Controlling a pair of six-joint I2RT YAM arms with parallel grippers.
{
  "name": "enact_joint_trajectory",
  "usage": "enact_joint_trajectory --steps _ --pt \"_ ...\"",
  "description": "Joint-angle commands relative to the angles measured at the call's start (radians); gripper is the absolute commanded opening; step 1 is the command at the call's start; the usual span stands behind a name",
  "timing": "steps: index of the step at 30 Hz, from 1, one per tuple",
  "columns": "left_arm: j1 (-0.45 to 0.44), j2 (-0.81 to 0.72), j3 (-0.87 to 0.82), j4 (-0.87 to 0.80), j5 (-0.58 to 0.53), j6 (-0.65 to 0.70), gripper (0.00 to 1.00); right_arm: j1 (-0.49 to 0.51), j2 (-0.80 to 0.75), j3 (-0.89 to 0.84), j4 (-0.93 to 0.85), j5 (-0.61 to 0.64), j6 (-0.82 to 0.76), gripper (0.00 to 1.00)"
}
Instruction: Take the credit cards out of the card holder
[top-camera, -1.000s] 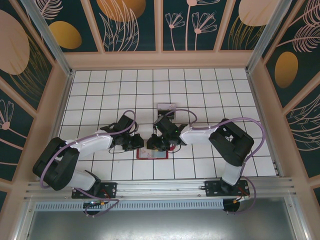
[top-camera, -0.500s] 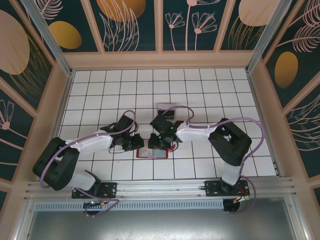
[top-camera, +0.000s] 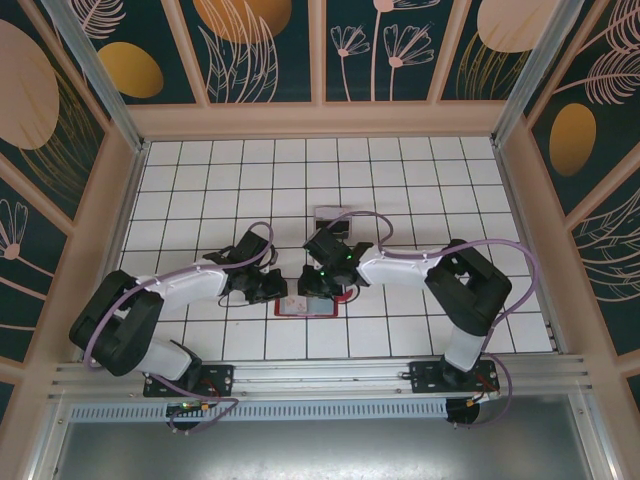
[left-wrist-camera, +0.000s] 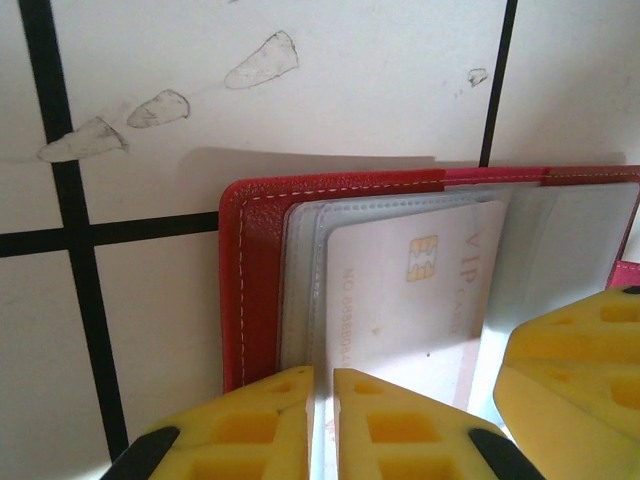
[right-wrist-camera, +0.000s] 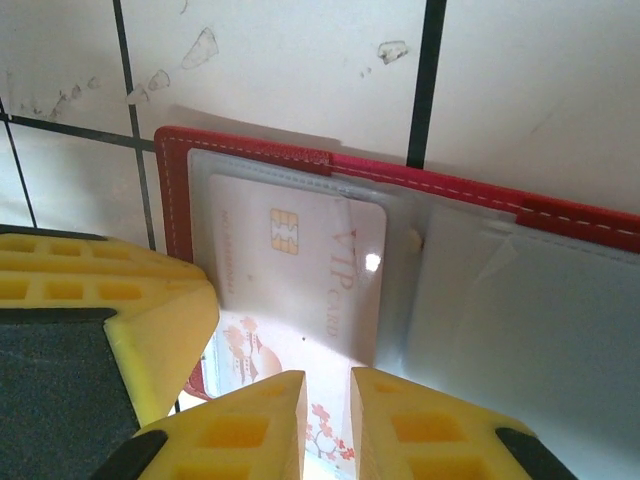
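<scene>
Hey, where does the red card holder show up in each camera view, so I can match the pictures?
Top external: card holder lies just below the picture's middle.
Left wrist: it fills the lower right, red rim at left-centre.
Right wrist: it spans centre to right, red rim along the top.
Shared landmark: the VIP card tucked inside it, in both wrist views.

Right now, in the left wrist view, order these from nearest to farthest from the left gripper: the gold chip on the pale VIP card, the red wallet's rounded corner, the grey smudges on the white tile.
From the left gripper:
1. Gold chip, up and right.
2. Red wallet's rounded corner, up and left.
3. Grey smudges, far upper left.
</scene>
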Motion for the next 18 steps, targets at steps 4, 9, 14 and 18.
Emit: enact_joint_trajectory --steps 4,9,14,18 --pt "-0.004 0.026 0.017 -0.017 0.028 0.031 0.14 -0.013 -0.027 -0.062 0.059 -0.023 0.027 0.18" --pt "-0.004 0.053 0.017 -0.038 0.01 0.043 0.14 -0.016 -0.022 -0.088 0.101 -0.041 0.037 0.18" --pt "-0.004 0.07 0.017 -0.049 0.004 0.051 0.14 -0.017 -0.026 -0.121 0.172 -0.074 0.055 0.18" --pt "-0.004 0.079 0.016 -0.052 0.0 0.052 0.14 -0.023 -0.034 -0.135 0.208 -0.093 0.066 0.19"
